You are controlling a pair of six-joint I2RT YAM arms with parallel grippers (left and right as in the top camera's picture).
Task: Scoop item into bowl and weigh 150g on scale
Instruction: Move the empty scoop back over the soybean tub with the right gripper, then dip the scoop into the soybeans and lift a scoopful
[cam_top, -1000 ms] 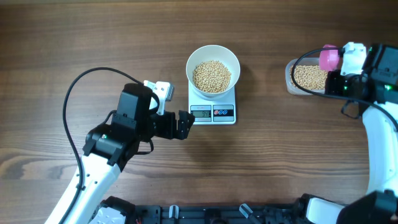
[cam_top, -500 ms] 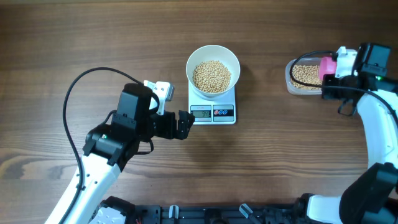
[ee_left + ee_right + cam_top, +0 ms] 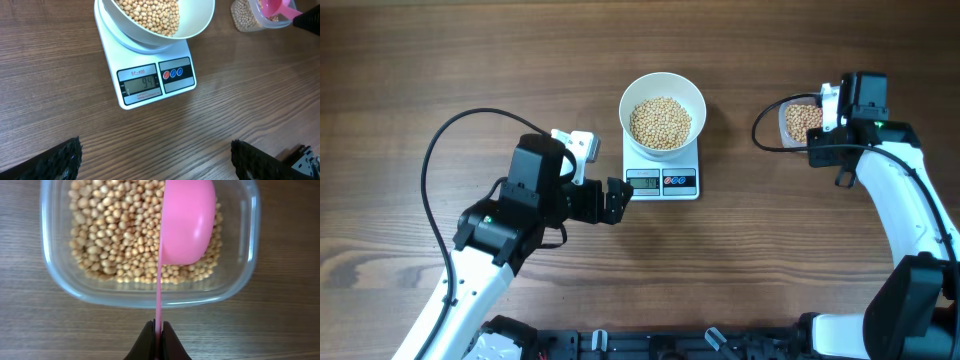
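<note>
**Scoop over the tub, bowl away on the scale**

The right jaws were shut tight on the thin end of the handle [image 3: 158, 297] of the pink scoop [image 3: 186, 227]. The handle ran straight out from them, edge-on to the wrist camera. Its cup [image 3: 192, 207] hung over the beans [image 3: 112, 235] in the clear tub [image 3: 100, 294]. The cup's inside faced away, so I could not tell whether it was loaded.

The tub stood well to the right of the scale [image 3: 663, 182], with bare tabletop [image 3: 770, 250] between them. From overhead, the scoop's long axis pointed roughly toward the back of the table. A loaded carry would probably run leftward across that line.

The bowl [image 3: 625, 105] sat on the scale, partly filled with beans. The display [image 3: 144, 84] seemed to read short of the target, so more scoops looked necessary.

The left jaws stood wide and empty just off the scale's front left corner. They were nearer the scale, but only the right arm held the tool.
</note>
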